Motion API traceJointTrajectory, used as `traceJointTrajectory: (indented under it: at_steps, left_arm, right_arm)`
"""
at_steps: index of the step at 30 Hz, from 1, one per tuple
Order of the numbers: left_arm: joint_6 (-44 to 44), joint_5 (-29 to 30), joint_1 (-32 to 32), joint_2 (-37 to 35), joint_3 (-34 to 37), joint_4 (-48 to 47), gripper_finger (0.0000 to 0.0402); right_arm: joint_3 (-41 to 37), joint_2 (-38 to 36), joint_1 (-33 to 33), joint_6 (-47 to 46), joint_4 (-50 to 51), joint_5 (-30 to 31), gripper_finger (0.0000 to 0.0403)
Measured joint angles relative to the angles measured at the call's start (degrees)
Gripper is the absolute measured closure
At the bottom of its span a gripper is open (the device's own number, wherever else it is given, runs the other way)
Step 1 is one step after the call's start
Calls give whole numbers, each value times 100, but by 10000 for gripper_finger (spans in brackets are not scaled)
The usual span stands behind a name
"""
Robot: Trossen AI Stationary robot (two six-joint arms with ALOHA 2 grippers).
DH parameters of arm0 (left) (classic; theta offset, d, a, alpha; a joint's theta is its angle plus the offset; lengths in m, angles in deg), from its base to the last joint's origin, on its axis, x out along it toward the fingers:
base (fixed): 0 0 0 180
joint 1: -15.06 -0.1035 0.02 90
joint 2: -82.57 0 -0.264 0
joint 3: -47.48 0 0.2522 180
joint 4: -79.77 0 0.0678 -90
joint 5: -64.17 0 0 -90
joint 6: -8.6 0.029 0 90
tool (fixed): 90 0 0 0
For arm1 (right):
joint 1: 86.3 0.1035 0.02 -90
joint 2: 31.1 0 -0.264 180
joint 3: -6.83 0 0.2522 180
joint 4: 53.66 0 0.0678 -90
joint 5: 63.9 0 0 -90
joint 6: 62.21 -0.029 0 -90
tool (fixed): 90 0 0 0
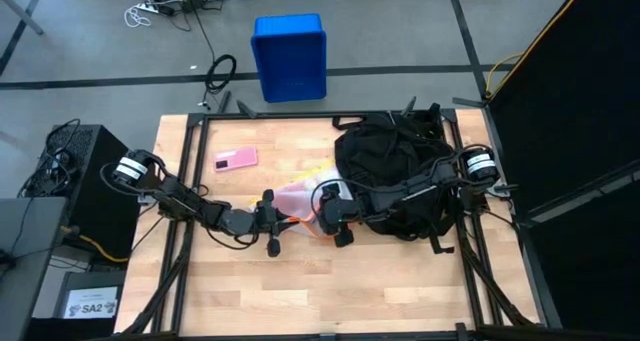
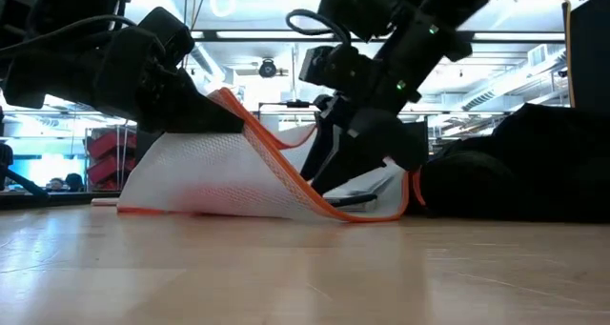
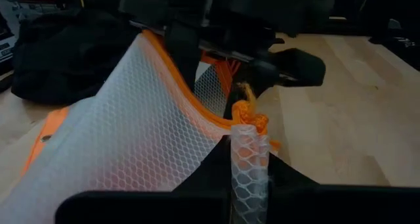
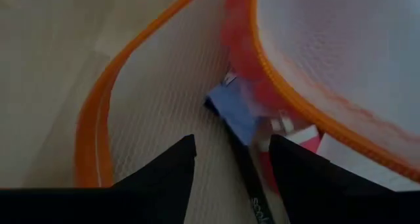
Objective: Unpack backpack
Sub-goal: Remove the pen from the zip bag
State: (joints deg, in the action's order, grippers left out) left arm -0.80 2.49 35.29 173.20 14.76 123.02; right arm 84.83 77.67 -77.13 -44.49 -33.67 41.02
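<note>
A white mesh pouch (image 1: 300, 195) with orange trim lies on the table's middle, beside the black backpack (image 1: 395, 166) at the far right. My left gripper (image 1: 280, 209) is shut on the pouch's raised edge and holds its mouth up (image 2: 238, 115). My right gripper (image 4: 231, 159) is open and reaches down into that mouth from the right. Its fingers stand on either side of a thin black item (image 4: 246, 178). A blue item (image 4: 233, 115) and a red one (image 4: 246, 73) lie just beyond it inside the pouch. My left gripper pinches a bunched bit of mesh at the pouch's orange-trimmed edge (image 3: 249, 159) between its two fingers. It comes nearly level from the table's left. The held edge is lifted, and the pouch's underside (image 2: 219, 206) lies on the table. My right gripper: I cannot tell whether its fingers touch the pouch or its contents.
A pink flat item (image 1: 235, 159) lies on the table at the far left. A blue crate (image 1: 290, 56) stands on the floor beyond the table's far edge. Backpack straps (image 1: 440, 243) trail toward the right arm. Bare wood (image 1: 300, 291) lies along the near edge.
</note>
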Motion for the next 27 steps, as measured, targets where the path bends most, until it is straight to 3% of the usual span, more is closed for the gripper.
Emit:
traceJointTrajectory:
  at_steps: [6,18,24,27]
  left_arm:
    - [4,2,0,0,0,35,402]
    - [18,9,0,0,0,55,402]
    - [20,28,0,0,-2,55,402]
    - [20,-4,0,0,-2,46,402]
  right_arm:
    - [616,0,-56,189,614,-15,240]
    - [685,0,-669,519,847,-567,240]
    - [774,0,-663,945,854,751,229]
    - [903,-2,-625,943,871,762,227]
